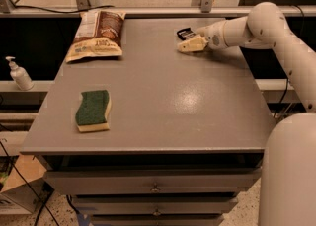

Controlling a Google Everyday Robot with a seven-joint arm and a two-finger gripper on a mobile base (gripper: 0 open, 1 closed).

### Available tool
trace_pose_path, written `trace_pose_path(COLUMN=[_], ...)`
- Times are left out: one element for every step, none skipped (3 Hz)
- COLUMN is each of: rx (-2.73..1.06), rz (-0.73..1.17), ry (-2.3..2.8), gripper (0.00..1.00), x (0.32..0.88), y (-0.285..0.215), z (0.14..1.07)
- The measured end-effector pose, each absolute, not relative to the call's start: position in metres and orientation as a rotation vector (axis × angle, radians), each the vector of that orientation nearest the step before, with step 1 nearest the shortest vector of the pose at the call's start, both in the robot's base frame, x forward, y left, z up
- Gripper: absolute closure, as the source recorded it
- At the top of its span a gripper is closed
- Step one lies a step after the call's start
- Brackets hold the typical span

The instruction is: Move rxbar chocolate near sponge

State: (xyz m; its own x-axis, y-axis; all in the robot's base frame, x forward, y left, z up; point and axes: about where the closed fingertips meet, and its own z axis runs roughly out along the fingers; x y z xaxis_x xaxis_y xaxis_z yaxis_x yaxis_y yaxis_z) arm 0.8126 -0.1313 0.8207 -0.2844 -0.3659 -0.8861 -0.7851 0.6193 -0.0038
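Small flat rxbar chocolate in black wrapper, lying at far right of grey tabletop, well apart from green-topped yellow sponge near the front left. Pale gripper low, just beside the bar; partly open; whether closing, cannot tell. Probably light, fairly stiff, slick-wrapped; best pinched across the narrow width. Long axis seemingly roughly left-right, partly hidden.

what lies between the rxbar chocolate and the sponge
Only bare tabletop, in the camera view, from rxbar chocolate to sponge. The gripper is at the bar, far right.
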Motion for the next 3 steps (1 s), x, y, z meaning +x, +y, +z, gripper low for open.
trace_pose_path(rx=[-0.918,-0.918,-0.987], rz=[0.551,0.551,0.549], ry=[1.888,1.888,1.865], gripper=[0.87,1.0,1.0], x=[0.813,0.813,0.792], y=[-0.131,-0.131,-0.116], z=[0.826,0.828,0.84])
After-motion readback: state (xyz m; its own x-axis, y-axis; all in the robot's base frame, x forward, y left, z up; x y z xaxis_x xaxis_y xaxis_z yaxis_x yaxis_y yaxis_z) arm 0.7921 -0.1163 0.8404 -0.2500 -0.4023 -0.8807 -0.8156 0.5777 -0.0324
